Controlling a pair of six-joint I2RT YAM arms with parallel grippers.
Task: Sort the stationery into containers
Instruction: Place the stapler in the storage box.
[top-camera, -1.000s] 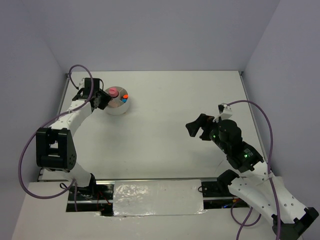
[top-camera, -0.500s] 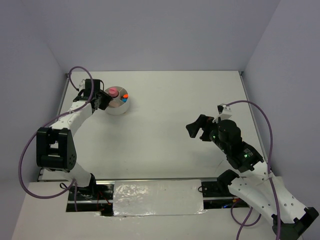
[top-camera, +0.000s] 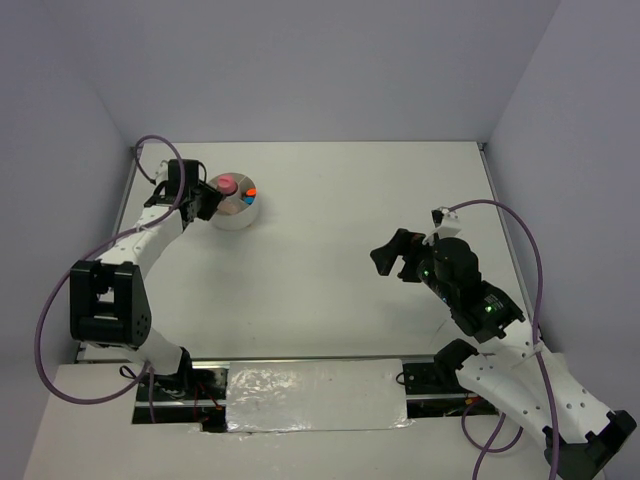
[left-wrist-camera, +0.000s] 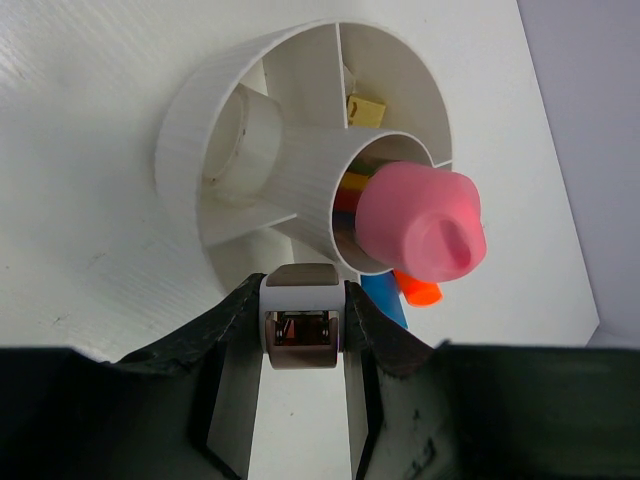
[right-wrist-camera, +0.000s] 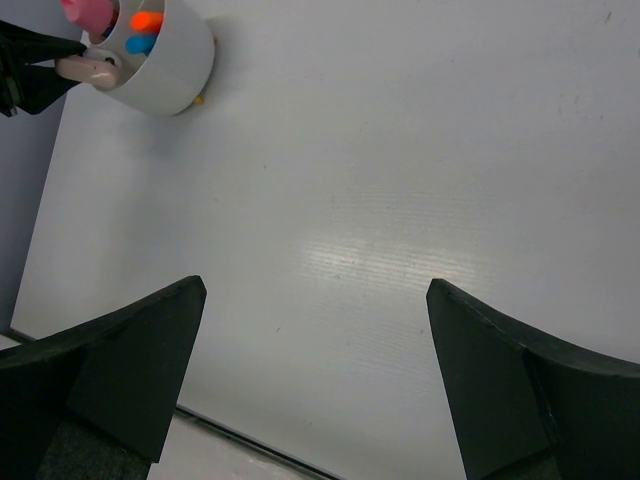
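- At the tabletop's (top-camera: 340, 215) ten o'clock we see the round white ribbed dish (left-wrist-camera: 190, 130): pink cylinder (left-wrist-camera: 420, 222) in its centre tube, orange cap (left-wrist-camera: 421, 292) and blue cap (left-wrist-camera: 384, 298) beside it, tan block (left-wrist-camera: 368, 108) in an outer compartment.
- Our left claw (left-wrist-camera: 300, 335) grasps a small whitish piece (left-wrist-camera: 298, 295) at the rim; our right claw (right-wrist-camera: 315, 300) is released.

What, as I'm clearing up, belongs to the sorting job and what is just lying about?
Job: divided round container; pink cylinder; orange marker cap; blue marker cap; tan block; small white-cased piece in the left hand.
Lying about: silvery sheet at the near edge; purple cables.
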